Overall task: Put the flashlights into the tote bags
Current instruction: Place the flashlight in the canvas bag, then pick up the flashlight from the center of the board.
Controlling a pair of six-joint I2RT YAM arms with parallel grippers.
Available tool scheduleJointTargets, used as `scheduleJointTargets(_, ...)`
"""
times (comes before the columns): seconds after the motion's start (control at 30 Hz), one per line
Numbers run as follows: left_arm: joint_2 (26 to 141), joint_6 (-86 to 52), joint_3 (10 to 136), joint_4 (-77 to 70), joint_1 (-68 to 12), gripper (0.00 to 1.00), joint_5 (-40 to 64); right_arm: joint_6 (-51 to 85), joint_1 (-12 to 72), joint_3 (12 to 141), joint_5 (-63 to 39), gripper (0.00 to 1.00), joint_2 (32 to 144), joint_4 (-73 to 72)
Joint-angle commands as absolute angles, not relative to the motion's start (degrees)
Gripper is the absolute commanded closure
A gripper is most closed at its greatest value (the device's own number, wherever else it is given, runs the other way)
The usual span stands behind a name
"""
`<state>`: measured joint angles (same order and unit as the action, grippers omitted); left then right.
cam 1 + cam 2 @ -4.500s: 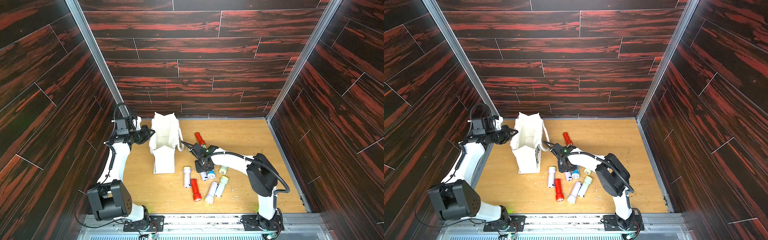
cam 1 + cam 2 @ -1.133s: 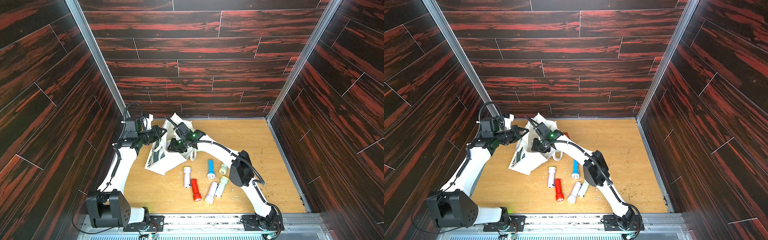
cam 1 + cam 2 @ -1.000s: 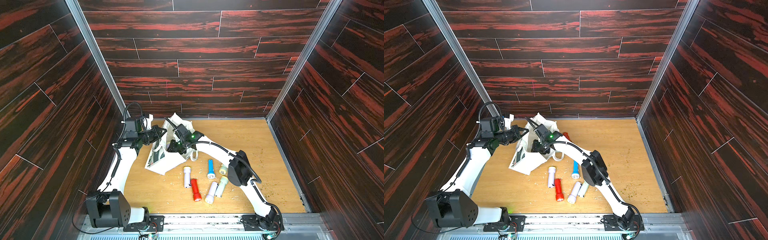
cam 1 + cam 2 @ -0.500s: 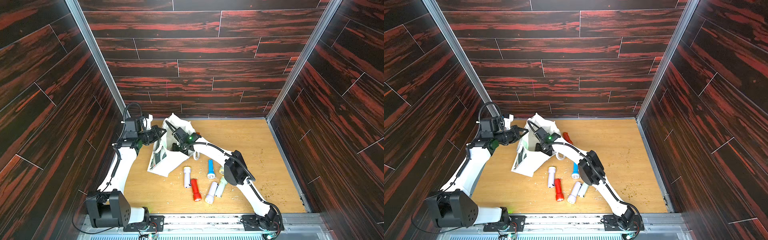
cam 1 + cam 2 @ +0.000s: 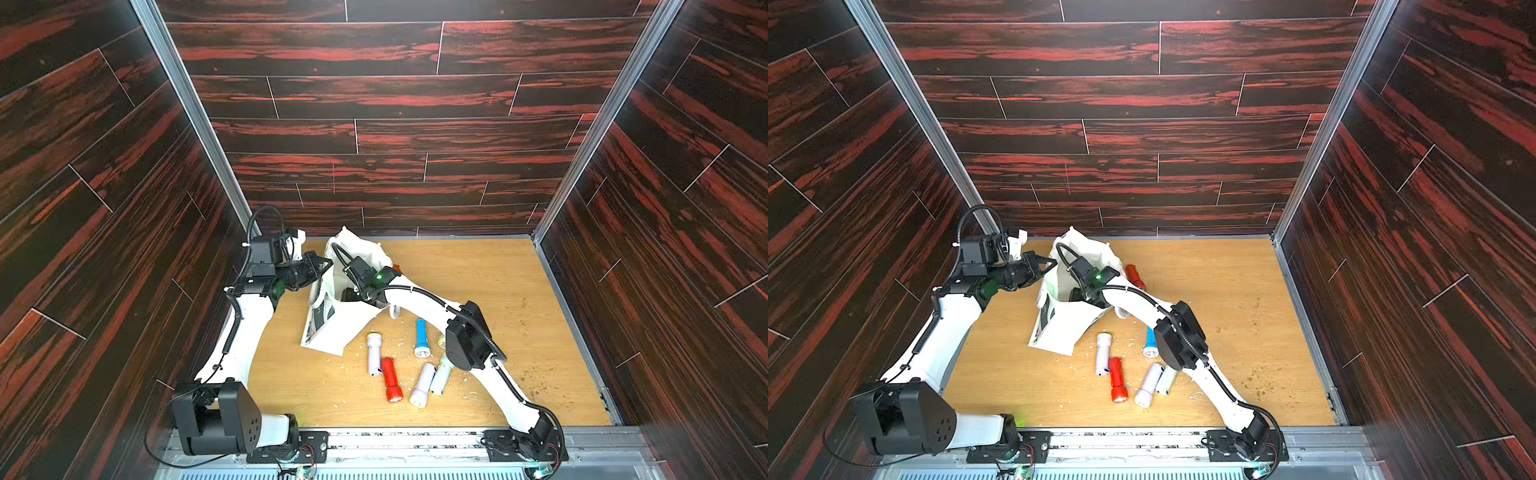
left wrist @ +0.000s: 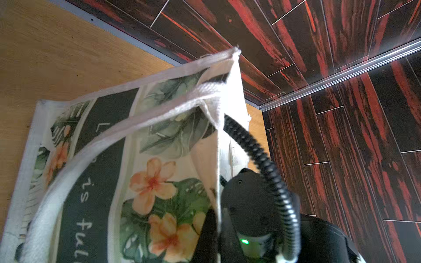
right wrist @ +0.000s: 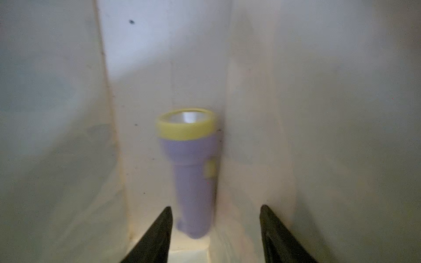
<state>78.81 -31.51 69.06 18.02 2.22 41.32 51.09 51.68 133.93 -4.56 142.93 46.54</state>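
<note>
right tool [image 7: 215, 206] gapes clear of lilac flashlight [image 7: 193, 177] inside tote bag [image 5: 332, 332], left tool [image 5: 324, 264] clamped on its rim, so retract straight out, don't snag fabric.

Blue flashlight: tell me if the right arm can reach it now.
Probably, but not straight away: the right gripper is open inside the tote bag; the blue flashlight lies uncovered beside that arm.

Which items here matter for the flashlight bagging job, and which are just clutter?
Job: cream canvas tote bag; lilac plastic flashlight with yellow head, inside it; on the floor: blue flashlight, red flashlight, second red flashlight behind the bag, lilac flashlight, another lilac flashlight, mint flashlight.
Lying about: scattered crumbs on the wooden floor.
</note>
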Motion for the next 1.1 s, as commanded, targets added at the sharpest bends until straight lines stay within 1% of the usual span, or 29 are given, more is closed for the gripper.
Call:
scheduleJointTargets(0.0, 78.5, -30.4, 69.8, 16.4, 1.9, 1.00, 42.5, 48.7, 51.5, 138.5, -3.2, 0.31, 143.6, 49.7)
scheduleJointTargets(0.13, 79.0, -27.5, 71.2, 20.8, 2.0, 1.00, 40.0, 46.0, 50.8, 146.9, -3.9, 0.23, 142.9, 53.0)
scheduleJointTargets(0.17, 79.0, -27.0, 71.5, 21.6, 2.0, 1.00, 39.5, 45.1, 50.7, 147.9, -4.5, 0.22, 142.2, 52.8)
scheduleJointTargets(0.23, 78.9, -26.3, 71.8, 22.5, 2.0, 1.00, 38.7, 42.9, 50.4, 148.4, -6.2, 0.20, 139.5, 50.8)
scheduleJointTargets(0.33, 78.9, -25.1, 72.3, 24.1, 2.0, 1.00, 37.4, 38.8, 50.4, 147.8, -8.6, 0.19, 134.5, 47.9)
scheduleJointTargets(0.4, 78.6, -24.4, 72.7, 25.1, 2.1, 1.00, 36.1, 36.1, 50.6, 145.8, -8.3, 0.19, 130.8, 47.0)
scheduleJointTargets(0.5, 77.8, -22.5, 73.2, 27.5, 2.1, 1.00, 31.5, 32.1, 51.3, 137.1, -4.0, 0.20, 122.9, 45.2)
scheduleJointTargets(0.6, 77.3, -20.4, 74.0, 30.4, 2.4, 1.00, 25.5, 31.0, 51.7, 121.1, 0.4, 0.21, 112.0, 38.2)
scheduleJointTargets(0.7, 77.5, -20.2, 74.0, 31.0, 3.0, 1.00, 23.6, 32.0, 51.6, 107.3, 5.2, 0.22, 101.8, 32.3)
scheduleJointTargets(0.77, 78.0, -19.8, 74.4, 32.0, 3.1, 1.00, 22.1, 33.1, 51.6, 100.4, 8.6, 0.22, 96.5, 31.4)
scheduleJointTargets(0.83, 78.2, -19.4, 74.7, 32.4, 3.2, 1.00, 20.7, 35.2, 51.5, 93.7, 13.1, 0.24, 91.7, 32.4)
scheduleJointTargets(0.97, 77.9, -18.6, 75.0, 35.2, 3.3, 1.00, 16.2, 42.1, 50.9, 81.8, 23.1, 0.29, 83.6, 40.4)
scheduleJointTargets(1.07, 77.9, -18.0, 75.2, 36.2, 3.3, 1.00, 13.1, 49.5, 48.3, 71.8, 24.4, 0.32, 78.1, 44.3)
